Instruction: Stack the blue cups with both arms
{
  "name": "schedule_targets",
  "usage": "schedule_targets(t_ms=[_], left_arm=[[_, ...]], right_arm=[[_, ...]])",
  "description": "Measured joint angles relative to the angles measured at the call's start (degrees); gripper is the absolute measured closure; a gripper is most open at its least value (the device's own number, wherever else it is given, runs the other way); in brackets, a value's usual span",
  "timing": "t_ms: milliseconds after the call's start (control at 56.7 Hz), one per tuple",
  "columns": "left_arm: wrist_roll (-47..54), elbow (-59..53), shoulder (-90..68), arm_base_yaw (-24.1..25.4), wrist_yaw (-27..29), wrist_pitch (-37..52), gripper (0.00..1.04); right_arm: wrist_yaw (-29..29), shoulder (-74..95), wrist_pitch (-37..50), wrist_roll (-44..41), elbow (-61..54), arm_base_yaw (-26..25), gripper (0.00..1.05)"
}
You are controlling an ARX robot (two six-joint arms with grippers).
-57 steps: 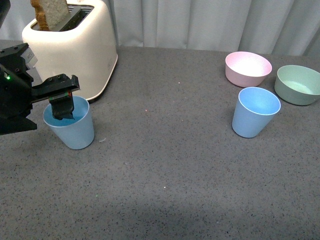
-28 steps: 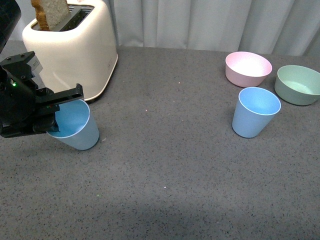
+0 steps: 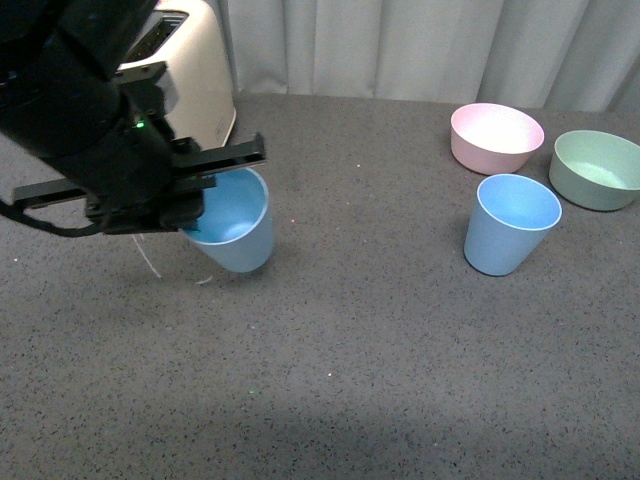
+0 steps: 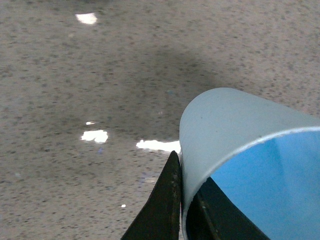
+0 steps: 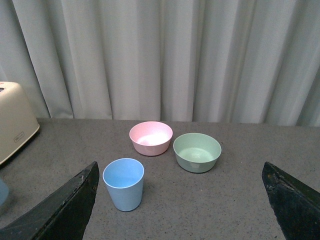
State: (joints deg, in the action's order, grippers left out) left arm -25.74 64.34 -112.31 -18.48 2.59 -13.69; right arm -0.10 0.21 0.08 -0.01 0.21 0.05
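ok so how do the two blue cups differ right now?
The left cup is pinched at its rim by the left gripper; the right cup is untouched. The left cup is tilted, near the toaster; the right cup stands upright beside the pink bowl. Same light blue, same tapered shape.

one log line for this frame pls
left tool: shut on rim of held blue cup, tilted | right tool: open, empty | other blue cup: upright on table near pink bowl | stack: not yet done

One light-blue cup (image 3: pixel 240 238) hangs tilted, rim pinched in the left claw (image 3: pixel 205 185); the other light-blue cup (image 3: pixel 510 228) stands upright on the tabletop (image 3: pixel 380 340), well apart
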Motion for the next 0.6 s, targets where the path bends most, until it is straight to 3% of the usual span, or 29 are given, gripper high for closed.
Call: schedule_targets(t_ms=[300, 600], left_arm=[[-4.3, 10.5, -8.9, -6.9, -0.1, -5.2, 1.01], [-5.3, 16.3, -12.5, -8.6, 0.5, -7.5, 1.01]], right_arm=[[0.0, 0.0, 0.0, 0.0, 0.0, 0.0, 0.1], [0.0, 0.0, 0.0, 0.0, 0.0, 0.0, 0.1]])
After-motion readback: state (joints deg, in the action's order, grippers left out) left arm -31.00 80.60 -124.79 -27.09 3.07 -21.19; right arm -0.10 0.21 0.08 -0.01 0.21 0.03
